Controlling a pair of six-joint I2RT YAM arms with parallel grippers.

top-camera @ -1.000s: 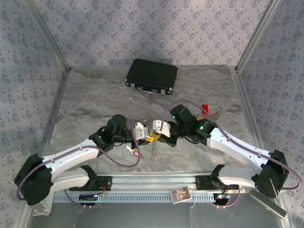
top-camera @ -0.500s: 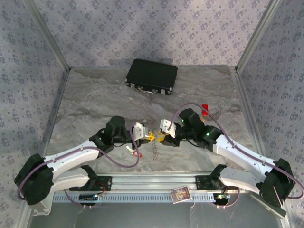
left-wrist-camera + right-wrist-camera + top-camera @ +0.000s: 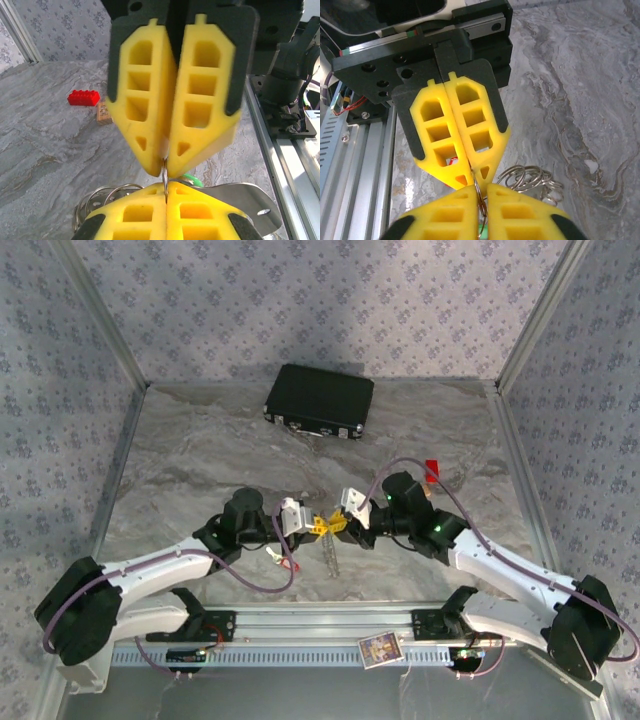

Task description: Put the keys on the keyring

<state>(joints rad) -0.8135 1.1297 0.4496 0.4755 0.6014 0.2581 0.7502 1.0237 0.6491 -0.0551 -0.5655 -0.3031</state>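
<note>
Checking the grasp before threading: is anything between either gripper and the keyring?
Nothing visible. The left gripper and the right gripper meet tip to tip, the left shut directly on the keyring, the right closing on it.

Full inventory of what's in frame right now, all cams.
case: 1, black, far middle of the table
red block: 1, red, behind the right arm
tan block: 1, tan, next to the red block
card: 1, printed, on the near rail
chain: 1, silver, just nearside of the grippers
red-tagged key: 1, pale with red tag, on the table by the left arm
green tag: 1, green, beside the fingertips, its key hidden
keyring: 1, pale metal, pinched in the left gripper
table: 1, grey marbled
left gripper: 1, yellow fingers, shut on keyring
right gripper: 1, yellow fingers, closing on keyring
</note>
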